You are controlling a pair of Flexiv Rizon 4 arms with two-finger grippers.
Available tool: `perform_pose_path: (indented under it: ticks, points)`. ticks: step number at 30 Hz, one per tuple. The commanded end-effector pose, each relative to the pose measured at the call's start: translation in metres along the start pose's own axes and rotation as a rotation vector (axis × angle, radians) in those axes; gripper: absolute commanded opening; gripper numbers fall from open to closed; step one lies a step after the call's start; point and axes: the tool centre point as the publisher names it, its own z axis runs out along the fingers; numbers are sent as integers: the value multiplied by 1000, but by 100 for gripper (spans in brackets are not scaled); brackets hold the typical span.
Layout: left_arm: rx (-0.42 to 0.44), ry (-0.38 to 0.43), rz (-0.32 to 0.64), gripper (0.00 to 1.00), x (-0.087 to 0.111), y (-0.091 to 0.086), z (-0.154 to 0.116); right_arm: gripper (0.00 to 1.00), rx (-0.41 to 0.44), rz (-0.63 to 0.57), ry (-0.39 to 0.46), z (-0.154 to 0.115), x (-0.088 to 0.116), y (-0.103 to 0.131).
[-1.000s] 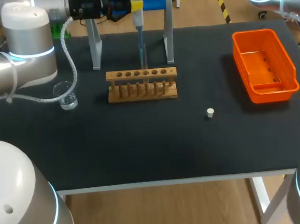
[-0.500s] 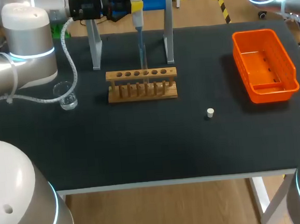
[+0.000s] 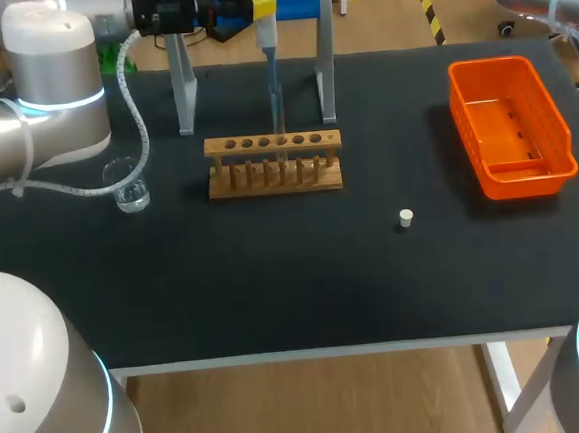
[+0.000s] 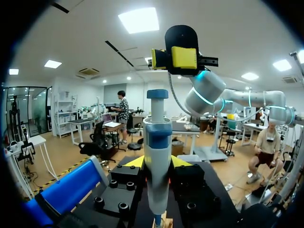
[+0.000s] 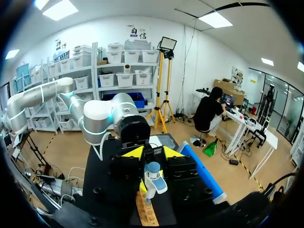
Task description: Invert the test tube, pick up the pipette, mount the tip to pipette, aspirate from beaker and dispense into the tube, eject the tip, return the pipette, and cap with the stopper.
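Head view: left fingers point(image 4: 137, 163) clamp the pipette point(image 3: 266, 38), its tip point(image 3: 274, 97) down in the tube point(image 3: 280, 149) in the rack point(image 3: 237, 181), likely dispensing. Stopper point(image 3: 405, 217) lies on the worktop point(image 3: 274, 278) at four o'clock from it; ejecting, returning and capping seem left.

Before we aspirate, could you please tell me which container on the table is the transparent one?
The small round beaker, left of the wooden rack; the rectangular basket at the right is opaque orange.

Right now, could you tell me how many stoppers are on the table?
1. The white stopper stands on the table between the wooden rack and the orange bin, nearer the front edge. I see none elsewhere.
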Motion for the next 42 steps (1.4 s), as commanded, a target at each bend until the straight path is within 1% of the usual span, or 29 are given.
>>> perform_pose_path:
  ticks: [1, 4, 7, 11, 12, 17, 20, 21, 22, 40, 42]
  points:
    - [-2, -3, -1, 0, 1, -1, 0, 100, -25, -36, 13, -31, 8, -13]
    - [-2, -3, -1, 0, 1, -1, 0, 100, -19, -83, 14, -44, 13, -30]
    - [-2, -3, -1, 0, 1, -1, 0, 100, -6, -104, 57, -53, 20, -58]
    - [-2, -3, -1, 0, 1, -1, 0, 100, 34, -148, 105, -59, 27, -93]
    - [-2, -3, -1, 0, 1, -1, 0, 100, 33, -151, 118, -60, 29, -101]
    - [-2, -3, -1, 0, 1, -1, 0, 100, 51, -146, 141, -59, 36, -135]
    - [-2, -3, -1, 0, 1, -1, 0, 100, 77, -144, 138, -54, 37, -151]
    - [-2, -3, -1, 0, 1, -1, 0, 100, 96, -141, 121, -53, 37, -156]
    - [-2, -3, -1, 0, 1, -1, 0, 100, 104, -142, 115, -52, 37, -159]
    - [-2, -3, -1, 0, 1, -1, 0, 100, 104, -142, 115, -52, 37, -159]
    - [-2, -3, -1, 0, 1, -1, 0, 100, 112, -139, 142, -45, 41, -171]
